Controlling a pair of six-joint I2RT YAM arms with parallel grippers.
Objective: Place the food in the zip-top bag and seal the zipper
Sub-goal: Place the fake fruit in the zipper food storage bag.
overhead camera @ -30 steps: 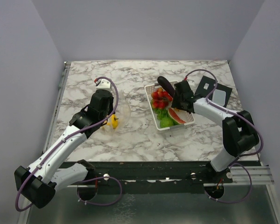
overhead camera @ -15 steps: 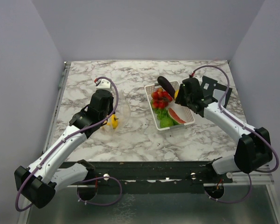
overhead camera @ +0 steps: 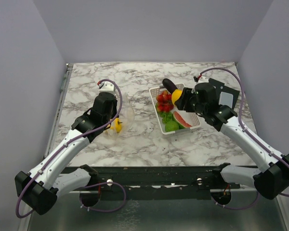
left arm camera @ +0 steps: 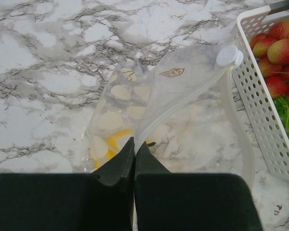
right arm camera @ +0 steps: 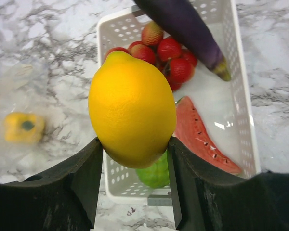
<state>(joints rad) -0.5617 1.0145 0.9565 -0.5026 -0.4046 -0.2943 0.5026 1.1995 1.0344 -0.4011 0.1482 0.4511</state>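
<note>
The clear crinkly plastic zip-top bag [left arm camera: 183,110] lies on the white marbled surface [overhead camera: 135,77], left of its centre and about midway between the far and near edges. A small yellow toy piece [left arm camera: 116,140] shows through the film. The left claw [left arm camera: 134,156] is pressed together on the bag's near edge. Just right of the bag stands a white perforated plastic basket [right arm camera: 243,96] holding a red cherry cluster [right arm camera: 171,57], a dark purple eggplant [right arm camera: 183,24], a watermelon slice [right arm camera: 197,139] and a green piece [right arm camera: 156,173]. Over the basket the right claw [right arm camera: 134,154] pinches a smooth yellow toy lemon [right arm camera: 132,106].
</note>
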